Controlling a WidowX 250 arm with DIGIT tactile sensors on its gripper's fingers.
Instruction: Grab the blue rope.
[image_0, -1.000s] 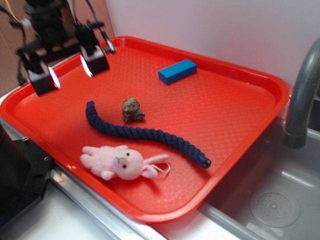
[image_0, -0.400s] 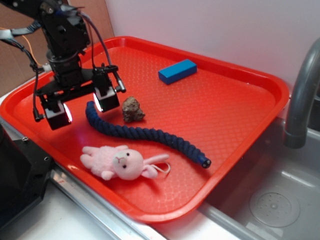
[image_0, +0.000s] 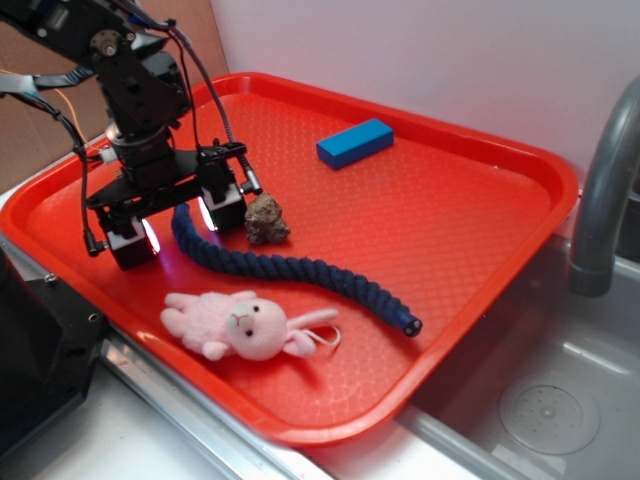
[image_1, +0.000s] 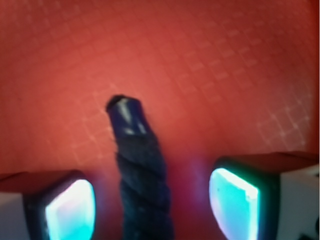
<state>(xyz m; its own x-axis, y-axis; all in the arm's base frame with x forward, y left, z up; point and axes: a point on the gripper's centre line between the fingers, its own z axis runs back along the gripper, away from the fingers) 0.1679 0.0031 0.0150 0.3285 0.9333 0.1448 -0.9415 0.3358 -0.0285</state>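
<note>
The blue rope (image_0: 290, 268), a thick dark navy twisted cord, lies wavy across the red tray (image_0: 470, 200), from its left end near my gripper to its right end by the tray's front edge. My gripper (image_0: 180, 224) is open and low over the tray, its two fingers straddling the rope's left end without touching it. In the wrist view the rope (image_1: 140, 175) runs between the two lit pads (image_1: 70, 210), with its cut end pointing away and a gap on each side.
A brown rock (image_0: 265, 218) sits just right of my gripper. A pink plush toy (image_0: 245, 325) lies in front of the rope. A bright blue block (image_0: 355, 142) is at the tray's back. A grey faucet (image_0: 605, 180) and sink stand at the right.
My gripper has come almost straight down over the rope's left end, staying open. The rope and other things have not moved.
</note>
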